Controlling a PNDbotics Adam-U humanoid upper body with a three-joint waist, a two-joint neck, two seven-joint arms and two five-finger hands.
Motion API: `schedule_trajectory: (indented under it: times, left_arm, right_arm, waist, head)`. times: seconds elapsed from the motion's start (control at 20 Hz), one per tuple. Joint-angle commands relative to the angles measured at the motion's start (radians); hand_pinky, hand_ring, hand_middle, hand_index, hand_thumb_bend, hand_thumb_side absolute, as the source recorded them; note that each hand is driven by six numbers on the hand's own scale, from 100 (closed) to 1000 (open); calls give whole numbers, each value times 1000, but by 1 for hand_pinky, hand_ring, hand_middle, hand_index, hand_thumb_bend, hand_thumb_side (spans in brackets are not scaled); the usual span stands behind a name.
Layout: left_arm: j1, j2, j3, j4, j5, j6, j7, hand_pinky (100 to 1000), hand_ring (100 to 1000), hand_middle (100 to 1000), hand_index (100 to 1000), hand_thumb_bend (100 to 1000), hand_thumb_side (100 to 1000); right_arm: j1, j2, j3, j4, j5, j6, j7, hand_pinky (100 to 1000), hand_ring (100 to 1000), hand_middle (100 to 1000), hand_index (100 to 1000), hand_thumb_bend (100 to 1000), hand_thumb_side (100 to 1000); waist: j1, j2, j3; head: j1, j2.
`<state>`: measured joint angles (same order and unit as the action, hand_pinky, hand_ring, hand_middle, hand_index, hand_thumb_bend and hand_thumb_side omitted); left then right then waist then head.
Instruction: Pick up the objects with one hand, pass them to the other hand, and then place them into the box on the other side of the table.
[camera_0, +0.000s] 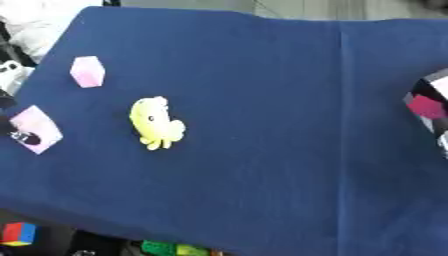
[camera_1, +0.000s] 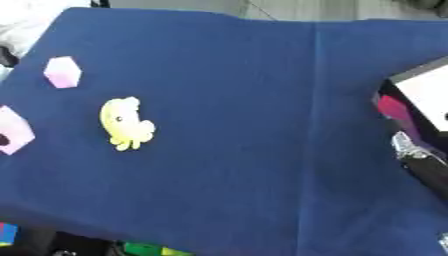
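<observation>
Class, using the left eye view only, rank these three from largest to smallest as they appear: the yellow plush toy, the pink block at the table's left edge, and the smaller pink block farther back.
1. Yellow plush toy
2. Pink block at the left edge
3. Farther pink block, possibly shrunk by distance.
</observation>
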<state>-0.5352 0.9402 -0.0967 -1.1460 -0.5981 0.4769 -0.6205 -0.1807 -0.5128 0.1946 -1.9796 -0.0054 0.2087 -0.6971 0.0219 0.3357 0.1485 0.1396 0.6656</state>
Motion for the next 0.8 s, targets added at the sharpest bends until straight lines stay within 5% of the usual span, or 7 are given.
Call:
schedule_trajectory:
  times: [0.05, 0.5, 0.8]
  left_arm:
    - [-25, 17, -2, 19, -27, -11, -2, 945, 964, 866, 897, 706, 231]
    - [-53, -22, -25, 50, -21, -40, -11, 931, 952, 850, 819, 591, 233]
    - [-62, -20, -26, 50, -47, -32, -43, 904, 922, 795, 733, 359, 119]
  right_arm:
    - [-7, -8, -1, -20, -4, -2, 2, 673, 765, 746, 764, 510, 163]
    - [-8, -7, 2, -20, -6, 0, 2, 673, 765, 745, 764, 513, 161]
    - [-5, -10, 0, -20, -9, -3, -3, 674, 763, 743, 765, 513, 161]
  waist:
    - [1, -14, -1]
    - [2, -15, -4]
    - [4, -18, -4]
  head:
    - [7, -1]
    - [9, 2]
    - [14, 6]
